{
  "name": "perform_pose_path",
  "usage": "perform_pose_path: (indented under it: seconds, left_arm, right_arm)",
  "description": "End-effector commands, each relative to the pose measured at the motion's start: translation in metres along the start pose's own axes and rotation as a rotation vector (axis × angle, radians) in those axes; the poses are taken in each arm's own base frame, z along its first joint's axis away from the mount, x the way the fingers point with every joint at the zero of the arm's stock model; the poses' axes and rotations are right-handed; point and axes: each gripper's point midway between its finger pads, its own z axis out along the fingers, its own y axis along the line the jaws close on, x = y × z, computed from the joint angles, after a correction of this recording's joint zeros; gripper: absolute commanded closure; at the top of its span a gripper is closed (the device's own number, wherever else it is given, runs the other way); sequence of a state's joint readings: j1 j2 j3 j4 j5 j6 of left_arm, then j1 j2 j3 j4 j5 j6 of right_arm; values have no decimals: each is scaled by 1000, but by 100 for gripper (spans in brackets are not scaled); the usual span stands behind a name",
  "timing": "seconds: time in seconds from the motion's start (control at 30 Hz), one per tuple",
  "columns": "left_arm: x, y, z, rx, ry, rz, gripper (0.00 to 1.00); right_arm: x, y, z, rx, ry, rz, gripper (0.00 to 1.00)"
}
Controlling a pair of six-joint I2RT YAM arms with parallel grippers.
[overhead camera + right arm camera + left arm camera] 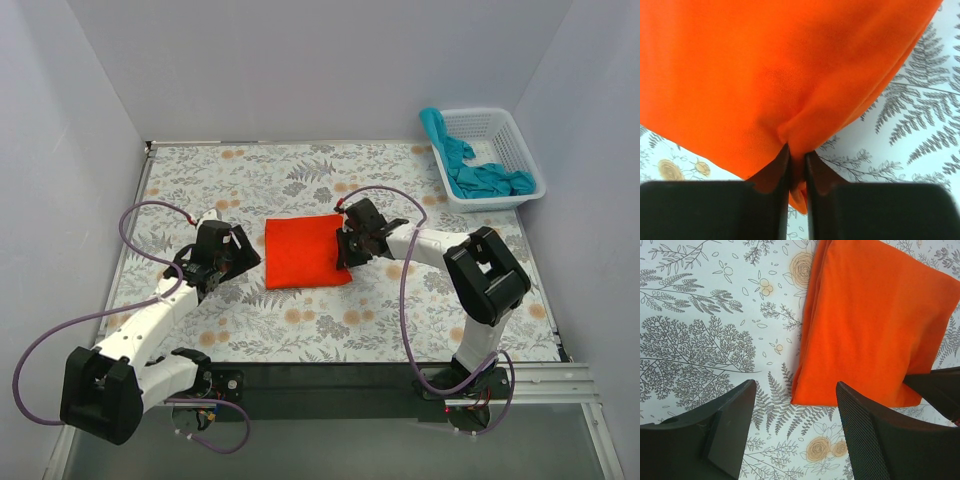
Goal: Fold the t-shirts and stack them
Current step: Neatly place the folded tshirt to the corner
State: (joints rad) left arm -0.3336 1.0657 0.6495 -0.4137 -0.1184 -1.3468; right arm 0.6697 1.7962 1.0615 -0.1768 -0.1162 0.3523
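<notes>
Right end effector is seen clamped down now, its jaws nearly together with a pinch of the orange shirt caught between them at the cloth's right edge. Left end effector is held well open and empty, poised just off the shirt's near-left corner, nothing gripped. The orange shirt is laid as a folded packet at the middle of the worktop, between the two arms; the teal shirt is heaped in the basket at the far right corner, not yet folded. The step in hand is judged to be a further fold or a tidying of the orange packet, started from its right side. For the next move, the pinched edge would need to be straightened and let go without the lower layers being dragged along; the left corner may have to be pinned or gripped to keep the packet in place. The packet is close to square, its slightly longer axis run left to right across the worktop, a little skewed. Which way the collar is pointed cannot be told.
</notes>
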Motion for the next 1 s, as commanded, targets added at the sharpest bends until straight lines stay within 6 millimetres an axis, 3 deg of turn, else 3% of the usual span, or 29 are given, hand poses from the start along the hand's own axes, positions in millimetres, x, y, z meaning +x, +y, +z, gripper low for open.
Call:
perform_pose_path:
  seconds: [0.0, 0.2, 0.43, 0.57, 0.67, 0.97]
  left_arm:
    - [0, -6, 2, 20, 2, -39, 36]
    - [22, -12, 15, 23, 112, -151, 36]
    - [27, -4, 29, -40, 132, -194, 18]
    - [21, 4, 32, -86, 92, -202, 16]
    - [22, 4, 35, -92, 105, -188, 16]
    - [36, 3, 56, -114, 186, -172, 21]
  right_arm:
    - [-12, 17, 9, -72, -9, 15, 86]
    - [-14, 30, 16, -181, -13, 72, 99]
    - [-5, 26, 16, -246, -24, 120, 97]
    - [-5, 24, 9, -244, -48, 120, 62]
    - [-5, 19, 2, -226, -67, 120, 45]
    - [4, -8, -22, -139, -120, 113, 34]
